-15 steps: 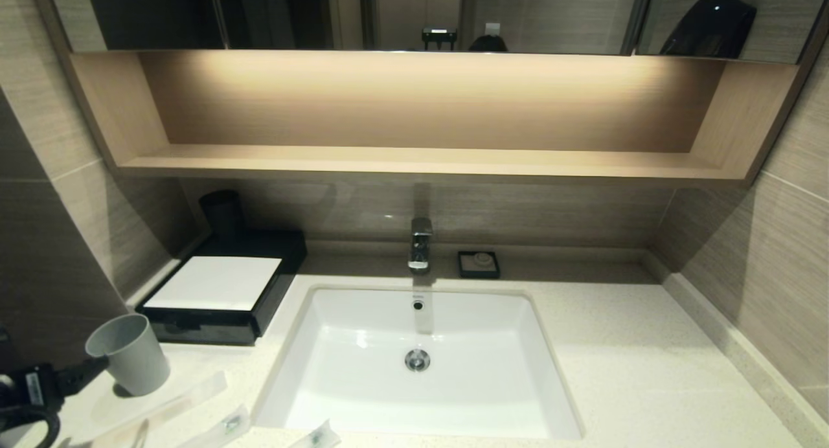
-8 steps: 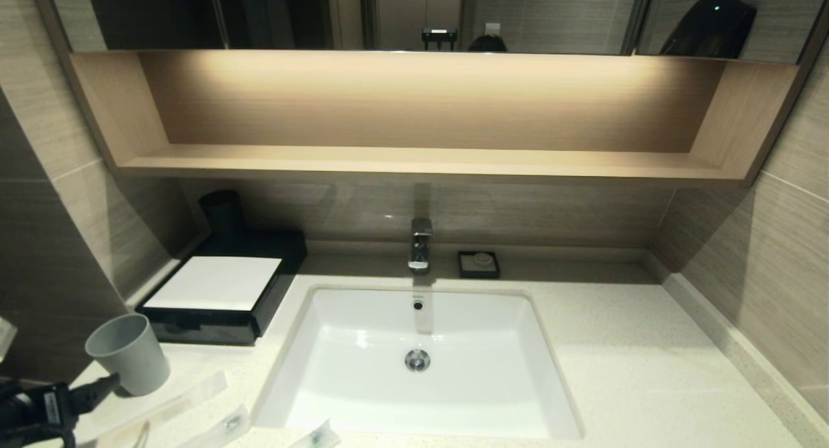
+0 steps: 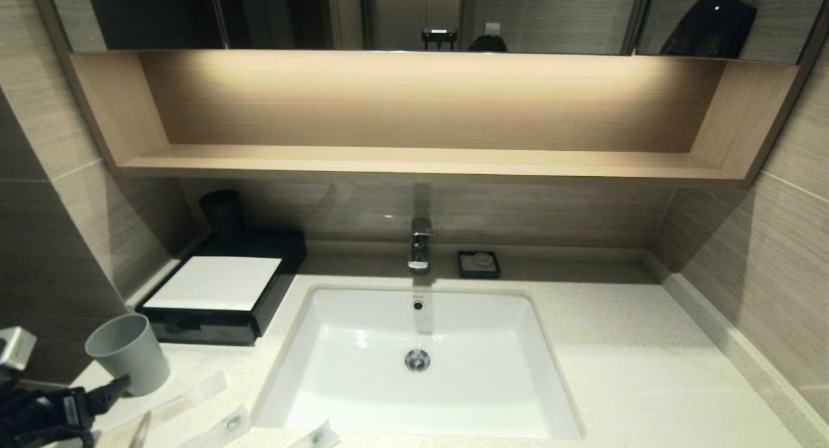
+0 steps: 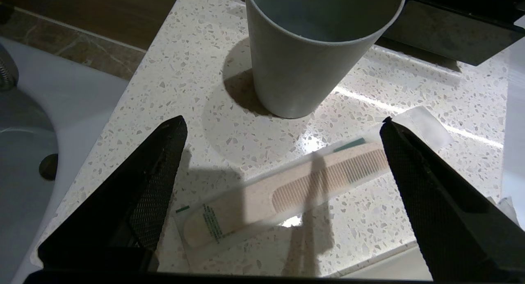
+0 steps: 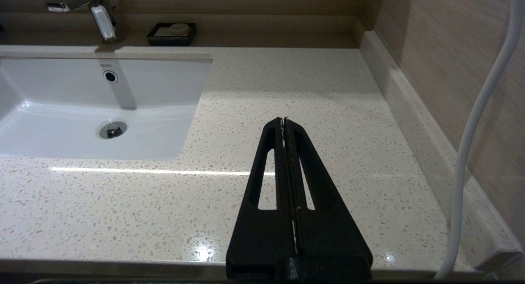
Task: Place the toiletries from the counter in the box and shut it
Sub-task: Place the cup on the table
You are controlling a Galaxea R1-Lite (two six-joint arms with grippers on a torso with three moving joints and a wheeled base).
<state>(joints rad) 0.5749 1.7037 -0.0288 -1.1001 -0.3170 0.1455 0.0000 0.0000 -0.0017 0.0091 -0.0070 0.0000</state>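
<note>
Your left gripper [image 4: 283,140] hangs low over the front left corner of the tabletop [image 3: 622,370], jaws spread wide apart, with a wrapped comb [image 4: 287,189] lying flat on the stone between them. That comb packet seems to be the step in hand, so come straight down with one jaw on each side of the comb's long edges and close across its narrow width, not along its length. The film wrapper is thin and slick and lies flush on the stone, so you will likely need the tips touching the surface before you squeeze, or they may slide over it.

The grey cup [image 4: 311,50] stands just beside the far end of the packet, between you and the box [image 3: 220,296]. Keep the jaws off its wall as you descend, and lift high enough to pass over or around it afterwards. The box sits further back on the left with its drawer front looking shut, so it probably has to be pulled open before anything goes in.

Two more packets [image 3: 227,427] lie near the front edge by the basin [image 3: 414,396], well reachable later. The right gripper [image 5: 284,124] hovers idle over the bare stone right of the basin, jaws pressed together and holding nothing.
</note>
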